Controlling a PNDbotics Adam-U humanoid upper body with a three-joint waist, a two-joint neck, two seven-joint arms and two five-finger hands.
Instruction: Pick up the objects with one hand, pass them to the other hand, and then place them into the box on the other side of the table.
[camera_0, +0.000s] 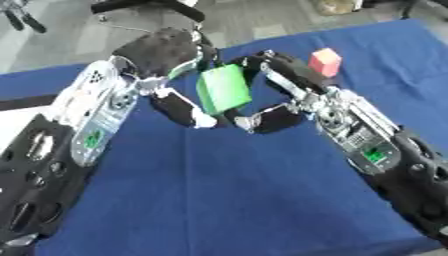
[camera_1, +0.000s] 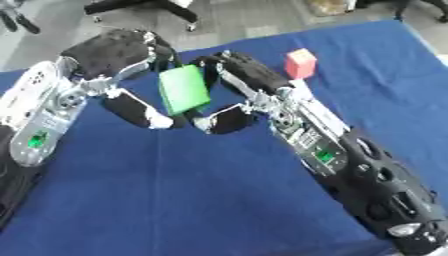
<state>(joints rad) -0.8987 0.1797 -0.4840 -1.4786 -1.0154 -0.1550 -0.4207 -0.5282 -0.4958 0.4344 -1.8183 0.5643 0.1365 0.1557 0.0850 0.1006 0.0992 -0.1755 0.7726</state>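
A green cube (camera_0: 223, 89) hangs upright above the blue tablecloth (camera_0: 245, 190), between my two hands at the middle of the view. My left hand (camera_0: 162, 52) comes in from the left; its fingers curl at the block's upper left edge and its thumb (camera_0: 179, 107) reaches under the lower edge. My right hand (camera_0: 293, 75) comes in from the right, fingers curled at the block's upper right corner, thumb (camera_0: 271, 117) just below the block. A red block (camera_0: 325, 61) stands on the cloth behind the right hand. No box shows.
The table's far edge runs diagonally across the top, with grey floor and a black chair base (camera_0: 149, 5) beyond it. A white surface (camera_0: 13, 117) shows at the left edge. Both forearms cover much of the cloth's sides.
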